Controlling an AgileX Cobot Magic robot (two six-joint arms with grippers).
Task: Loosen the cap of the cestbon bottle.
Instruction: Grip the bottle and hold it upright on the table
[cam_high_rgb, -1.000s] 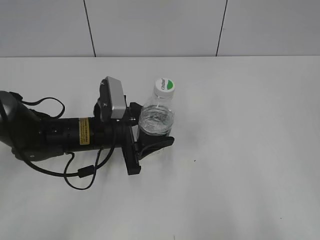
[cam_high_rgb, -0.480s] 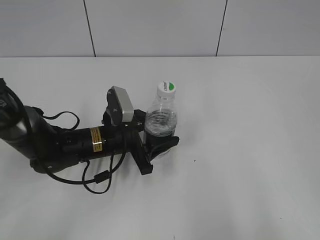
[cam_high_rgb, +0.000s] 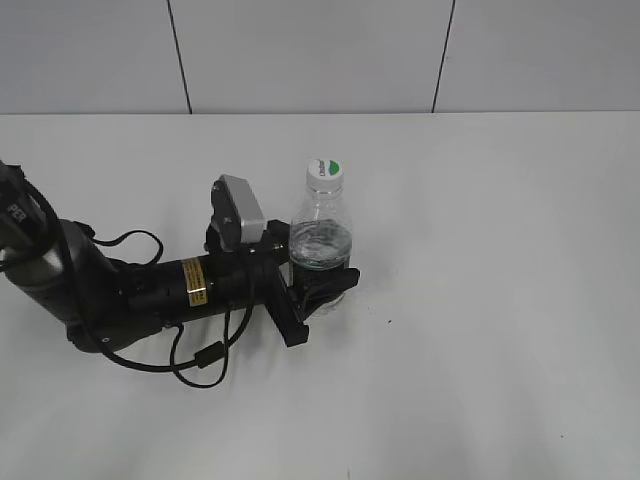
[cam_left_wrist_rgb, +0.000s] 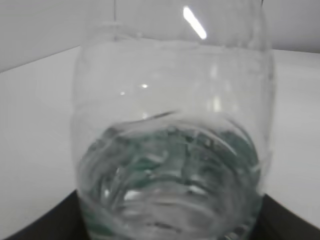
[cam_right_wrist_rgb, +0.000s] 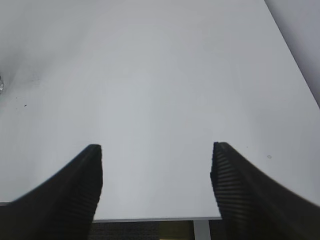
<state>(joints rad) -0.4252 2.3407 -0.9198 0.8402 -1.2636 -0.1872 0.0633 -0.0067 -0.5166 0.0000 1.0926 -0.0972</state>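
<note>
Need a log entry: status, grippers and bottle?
Left gripper shut on cestbon bottle, upright. Right gripper open, empty, away. Cap on, unobstructed.

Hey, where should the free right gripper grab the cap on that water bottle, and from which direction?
Grip the cap by its round side wall, coming from above: the bottle stands upright in the left gripper, leaving the top clear.

White table (cam_high_rgb: 500, 300), matte, plain. Cestbon bottle (cam_high_rgb: 322, 240) stands upright on it, about midway across, cap (cam_high_rgb: 325, 171) on top (white with green mark). Left arm (cam_high_rgb: 150, 290) lies low along surface beside bottle, black cable (cam_high_rgb: 205, 355) looping onto tabletop. Tiny dark speck (cam_high_rgb: 389, 321) just right of bottle. Grey panelled wall (cam_high_rgb: 320, 55) behind far edge.
</note>
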